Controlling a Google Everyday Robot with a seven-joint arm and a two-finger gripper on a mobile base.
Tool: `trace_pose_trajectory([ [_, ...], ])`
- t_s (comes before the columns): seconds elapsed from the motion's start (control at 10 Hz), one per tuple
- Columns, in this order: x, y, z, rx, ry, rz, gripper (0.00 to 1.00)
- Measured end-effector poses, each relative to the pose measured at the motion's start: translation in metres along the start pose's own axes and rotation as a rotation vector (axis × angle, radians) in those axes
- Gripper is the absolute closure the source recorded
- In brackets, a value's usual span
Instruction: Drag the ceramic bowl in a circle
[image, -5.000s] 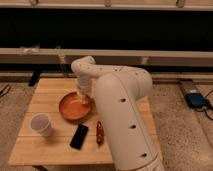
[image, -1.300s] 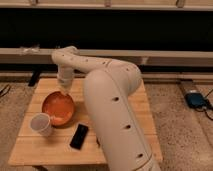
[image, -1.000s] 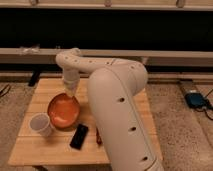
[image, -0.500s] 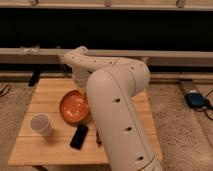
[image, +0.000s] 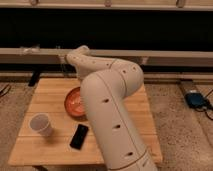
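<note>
The ceramic bowl (image: 73, 102) is wide and shallow, glossy orange-brown inside, and sits on the wooden table (image: 47, 92) a little left of the middle. My big white arm (image: 107, 105) covers its right part. The arm bends at an elbow above the table's far edge and comes down to the bowl. My gripper (image: 80, 92) is at the bowl's right side, over or in it, mostly hidden by my own arm.
A small white cup (image: 41, 125) stands at the table's front left. A black phone (image: 79, 136) lies flat in front of the bowl. A low rail and a dark wall run behind the table. A blue object (image: 197, 100) lies on the floor at the right.
The bowl has slid from the front left near the cup to the right and away, toward the table's middle. The arm has swung right with it.
</note>
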Motion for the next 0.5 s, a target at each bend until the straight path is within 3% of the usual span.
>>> trace_pose_trajectory([
  [0.5, -0.076, 0.017, -0.006, -0.008, -0.097, 0.018, 0.82],
])
